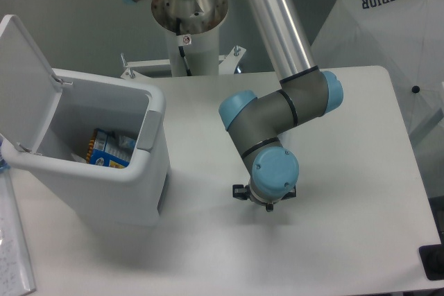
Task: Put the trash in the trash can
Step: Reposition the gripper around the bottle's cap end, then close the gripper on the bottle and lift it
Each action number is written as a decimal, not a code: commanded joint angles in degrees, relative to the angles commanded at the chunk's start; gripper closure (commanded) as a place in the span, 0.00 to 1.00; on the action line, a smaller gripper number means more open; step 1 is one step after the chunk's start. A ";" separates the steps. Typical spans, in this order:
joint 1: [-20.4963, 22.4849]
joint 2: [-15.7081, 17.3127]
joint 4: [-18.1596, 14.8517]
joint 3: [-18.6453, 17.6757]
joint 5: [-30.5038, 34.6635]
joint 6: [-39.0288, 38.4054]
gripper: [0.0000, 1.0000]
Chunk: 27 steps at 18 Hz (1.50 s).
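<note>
Trash can (104, 185) sits at our table's left side, flip lid (24, 81) swung up and back, mouth open; blue snack bag (109, 150) lies inside at the bottom, orange-yellow edge showing; we see no bottle anywhere in view. Gripper (267, 202) points straight down at the white table (347, 240), right of the can and well apart from it; wrist housing (275, 170) with its blue cap sits directly over the fingers and blocks our view, only small black bits poke out either side; we cannot tell how wide the jaws stand or whether anything is held. Arm's silver upper link (274, 15) crosses the table diagonally from the pedestal base (189, 29); white folded umbrella printed SUPERIOR (388, 25) stands off the table's far right; paper sheet (14, 254) at lower left beside the can.
</note>
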 joint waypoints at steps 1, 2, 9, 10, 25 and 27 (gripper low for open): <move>0.17 0.79 0.00 0.53 -0.35 0.00 0.90; 0.44 1.67 -0.09 1.14 -1.31 0.00 0.91; 3.34 9.31 -0.44 5.00 -11.68 0.79 0.91; 3.51 10.37 -0.35 5.71 -13.17 0.79 0.91; 8.97 20.31 7.74 12.83 -47.10 0.00 0.93; 8.88 20.57 8.00 13.71 -50.09 -0.35 0.93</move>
